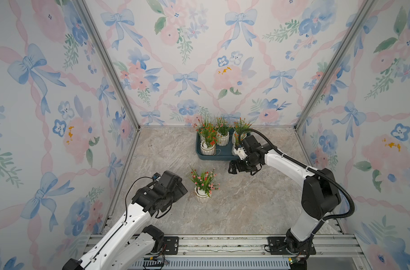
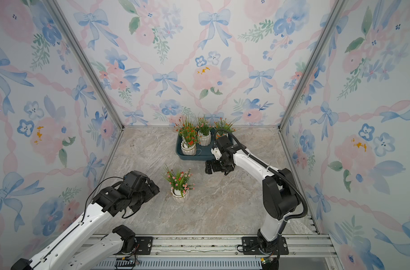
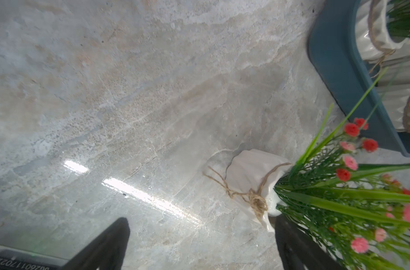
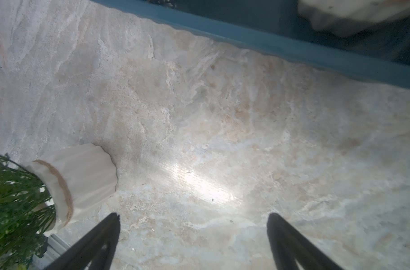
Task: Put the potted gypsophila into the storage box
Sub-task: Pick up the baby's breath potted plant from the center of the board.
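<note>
One potted gypsophila (image 1: 203,192) (image 2: 179,195) with pink blossoms stands alone mid-table in both top views. The teal storage box (image 1: 213,157) (image 2: 192,157) lies at the back and holds several pots, partly hidden by my right arm. My left gripper (image 1: 184,190) (image 3: 203,233) is open just left of the lone pot (image 3: 253,177), which sits beyond one finger (image 3: 290,240), not between them. My right gripper (image 1: 232,168) (image 4: 193,224) hangs open and empty before the box's near rim (image 4: 292,50), with the lone pot (image 4: 82,177) off to one side.
Flower-patterned walls close the marble table (image 1: 257,205) on three sides. A metal rail (image 1: 222,245) carrying both arm bases runs along the front edge. Jute twine (image 3: 257,201) is tied around the lone pot's neck.
</note>
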